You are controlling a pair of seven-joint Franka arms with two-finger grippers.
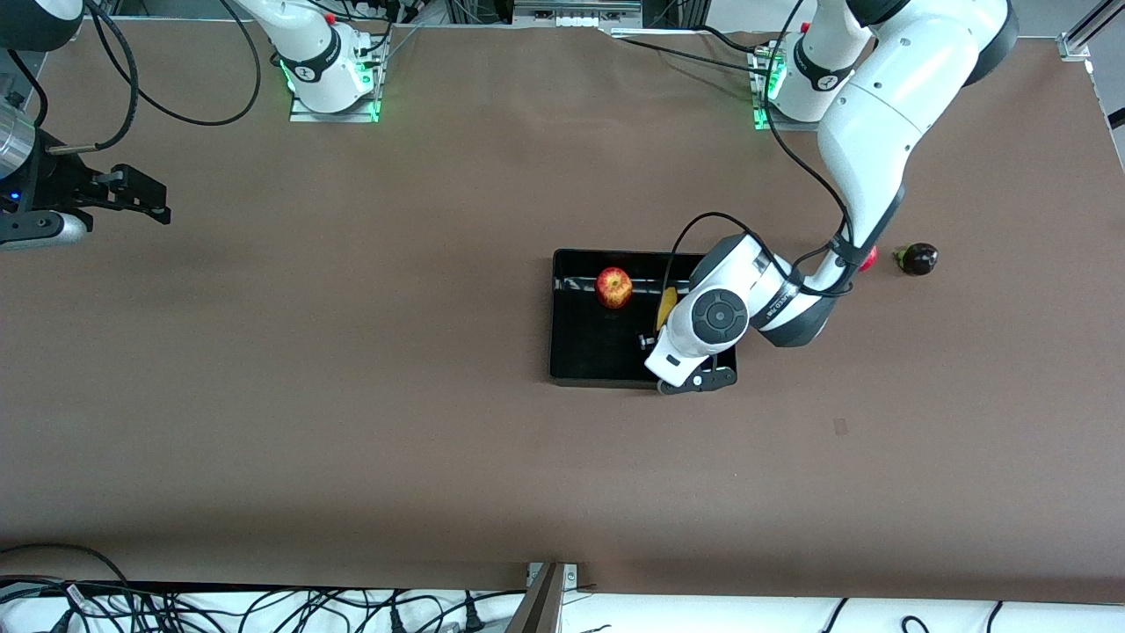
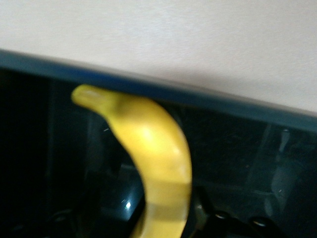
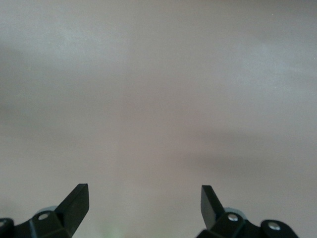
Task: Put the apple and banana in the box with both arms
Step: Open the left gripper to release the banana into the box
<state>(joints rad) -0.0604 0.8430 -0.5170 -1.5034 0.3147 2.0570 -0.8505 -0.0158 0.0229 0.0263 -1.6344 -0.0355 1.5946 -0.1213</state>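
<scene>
The black box lies mid-table. The red apple sits inside it, near the wall farthest from the front camera. My left gripper is low inside the box at the left arm's end, mostly hidden under its wrist, and is opening to release the yellow banana. In the left wrist view the banana curves out from my left gripper toward the box wall. My right gripper waits open and empty over bare table at the right arm's end; it also shows in the right wrist view.
A dark purple fruit and a red fruit, partly hidden by the left arm, lie on the table beside the box toward the left arm's end. Cables run along the table edge nearest the front camera.
</scene>
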